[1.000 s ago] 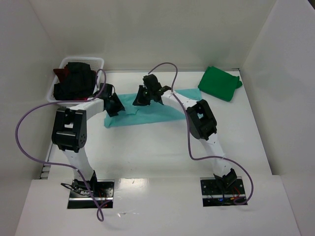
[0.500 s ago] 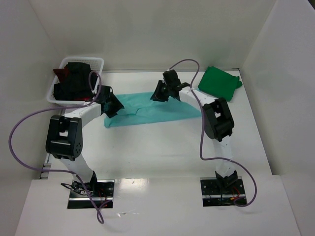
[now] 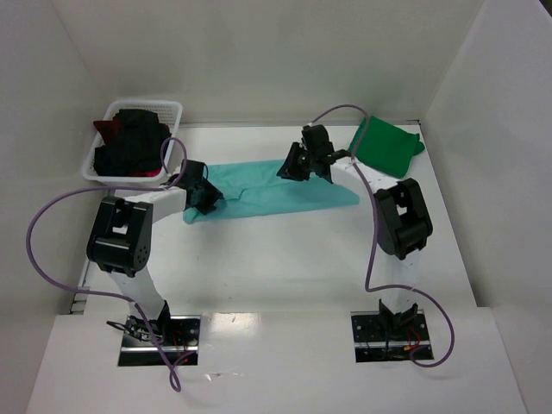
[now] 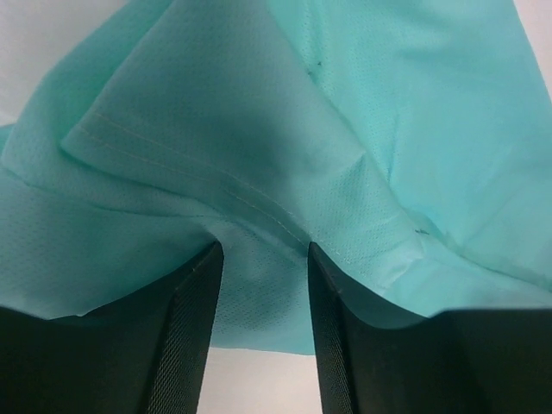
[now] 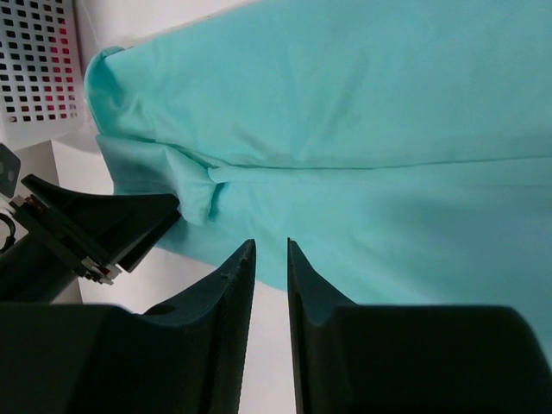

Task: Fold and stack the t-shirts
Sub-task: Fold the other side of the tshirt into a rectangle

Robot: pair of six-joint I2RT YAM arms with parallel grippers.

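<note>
The light teal t-shirt [image 3: 276,197] lies spread in a long strip across the middle of the table. My left gripper [image 3: 203,197] is at its left end. In the left wrist view its fingers [image 4: 194,328] stand apart, with the teal cloth [image 4: 259,172] and a hem fold running between and over the tips. My right gripper [image 3: 298,166] hovers at the shirt's far edge, jaws only slightly apart with nothing between them. The teal cloth [image 5: 362,129] lies flat beyond them. The darker green t-shirt [image 3: 386,147] lies folded at the back right. Black and dark red shirts [image 3: 129,142] sit in the basket.
A white lattice basket [image 3: 147,107] stands at the back left, also in the right wrist view [image 5: 39,60]. White walls close in the left, back and right sides. Purple cables loop from both arms over the table.
My right gripper has moved right along the shirt's far edge. The shirt's right end now lies flatter and reaches further right. My left gripper stayed at the left end, shifting slightly right.
</note>
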